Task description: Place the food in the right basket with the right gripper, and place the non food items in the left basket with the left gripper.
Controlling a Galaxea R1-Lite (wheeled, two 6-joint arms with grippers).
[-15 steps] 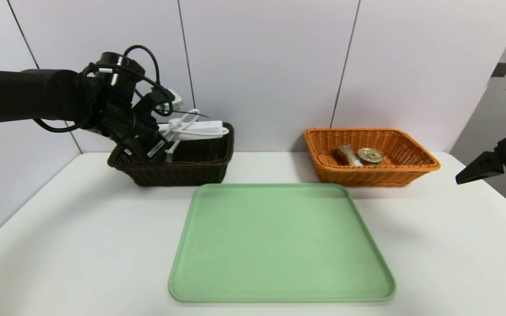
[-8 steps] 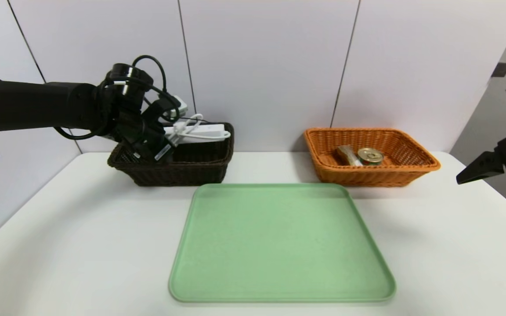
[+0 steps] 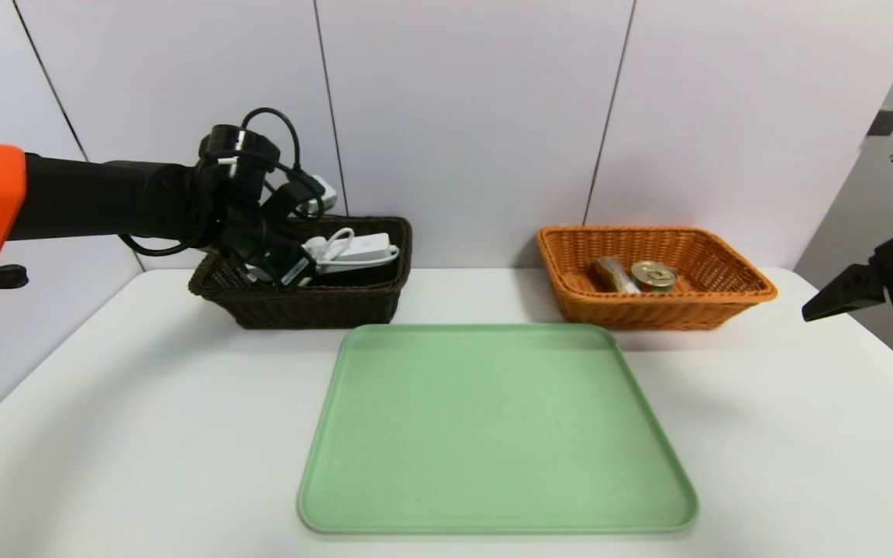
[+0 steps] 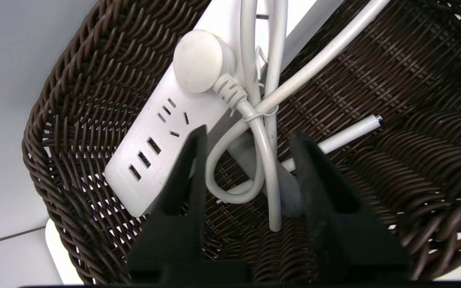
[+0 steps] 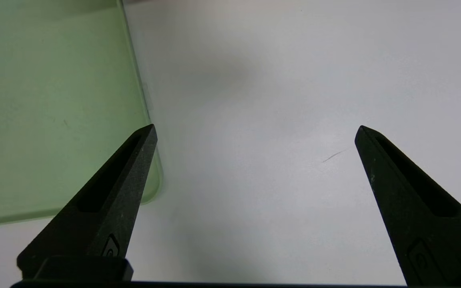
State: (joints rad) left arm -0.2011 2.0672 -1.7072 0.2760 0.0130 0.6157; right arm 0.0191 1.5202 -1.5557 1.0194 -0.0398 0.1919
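A white power strip (image 3: pixel 353 249) with its bundled cord lies inside the dark brown left basket (image 3: pixel 315 306). My left gripper (image 3: pixel 291 271) reaches into that basket from the left. In the left wrist view this gripper (image 4: pixel 250 134) stands open. The cord loop (image 4: pixel 268 168) hangs loose between its fingers, and the power strip (image 4: pixel 162 140) rests against the basket wall (image 4: pixel 374 72). A thin white stick (image 4: pixel 350 132) lies on the basket floor. The orange right basket (image 3: pixel 648 308) holds a can (image 3: pixel 653 276) and a wrapped snack (image 3: pixel 611 273). My right gripper (image 3: pixel 822 306) hovers open at the table's right edge.
A green tray (image 3: pixel 493 426) lies bare in the middle of the white table, in front of both baskets. In the right wrist view my right gripper (image 5: pixel 254 132) hangs over bare table beside a corner of the tray (image 5: pixel 46 100).
My left gripper has sunk into the dark basket with the power strip and opened its jaws. The strip now rests lower in the basket. The right arm stays put.
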